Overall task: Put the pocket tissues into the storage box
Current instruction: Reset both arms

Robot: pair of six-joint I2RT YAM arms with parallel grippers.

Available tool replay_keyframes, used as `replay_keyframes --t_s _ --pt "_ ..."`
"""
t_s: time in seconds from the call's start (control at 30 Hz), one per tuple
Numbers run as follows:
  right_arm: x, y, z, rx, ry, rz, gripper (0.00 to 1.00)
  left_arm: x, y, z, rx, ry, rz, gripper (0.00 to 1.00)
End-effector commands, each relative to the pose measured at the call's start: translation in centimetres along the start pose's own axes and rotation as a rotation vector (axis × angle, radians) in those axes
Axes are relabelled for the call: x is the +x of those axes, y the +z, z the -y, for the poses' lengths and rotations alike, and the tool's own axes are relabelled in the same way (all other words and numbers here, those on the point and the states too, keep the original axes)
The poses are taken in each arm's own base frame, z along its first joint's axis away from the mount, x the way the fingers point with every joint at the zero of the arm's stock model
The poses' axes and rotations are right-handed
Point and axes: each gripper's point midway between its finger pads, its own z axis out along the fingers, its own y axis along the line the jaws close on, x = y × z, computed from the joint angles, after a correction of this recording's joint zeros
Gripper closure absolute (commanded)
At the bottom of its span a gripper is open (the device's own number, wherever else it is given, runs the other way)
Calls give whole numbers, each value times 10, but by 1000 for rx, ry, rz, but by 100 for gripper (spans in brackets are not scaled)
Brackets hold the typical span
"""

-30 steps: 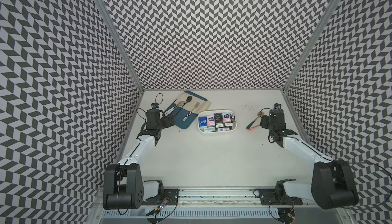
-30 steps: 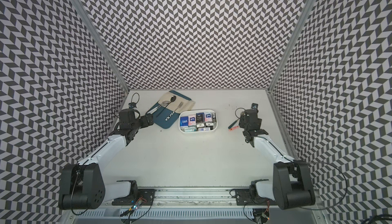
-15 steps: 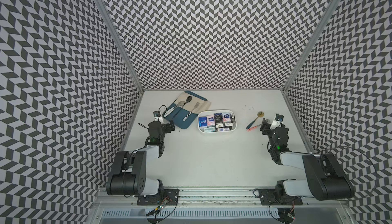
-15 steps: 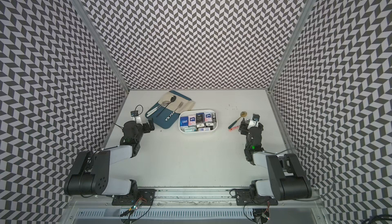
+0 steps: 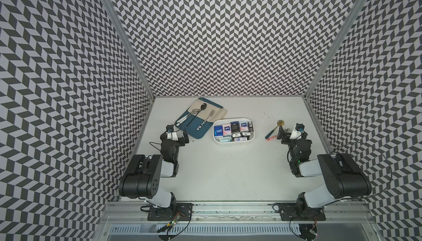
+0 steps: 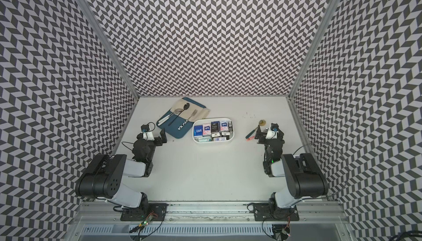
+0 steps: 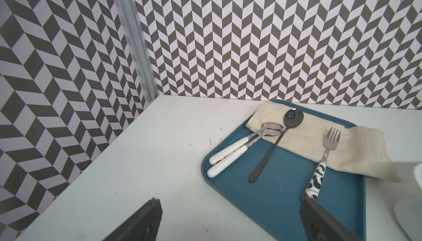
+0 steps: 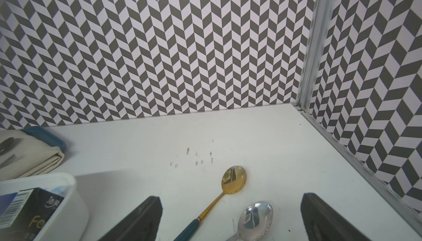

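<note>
Arms retracted, right fingers (image 8: 142, 219) wider, left fingers (image 7: 319, 220) wide, empty

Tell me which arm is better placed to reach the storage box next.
Right, by a little: the right gripper stands open, empty and nearer the storage box than the left gripper, also open. All visible pocket tissues lie inside.

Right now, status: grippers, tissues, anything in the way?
Both open, empty: left gripper, right gripper. Visible pocket tissues all inside storage box. By right gripper: gold spoon, silver spoon, apart from box.
</note>
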Motion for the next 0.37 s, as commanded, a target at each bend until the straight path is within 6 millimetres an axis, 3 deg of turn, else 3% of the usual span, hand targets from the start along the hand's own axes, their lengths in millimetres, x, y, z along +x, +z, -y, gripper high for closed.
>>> replay_keyframes --t_s 0.0,0.33 --pt "-14 -1 -3 -15 -4 54 1 -14 -1 0 -2 6 53 0" --pt "-14 -1 -9 -49 -18 56 1 -12 -1 0 -3 6 48 0"
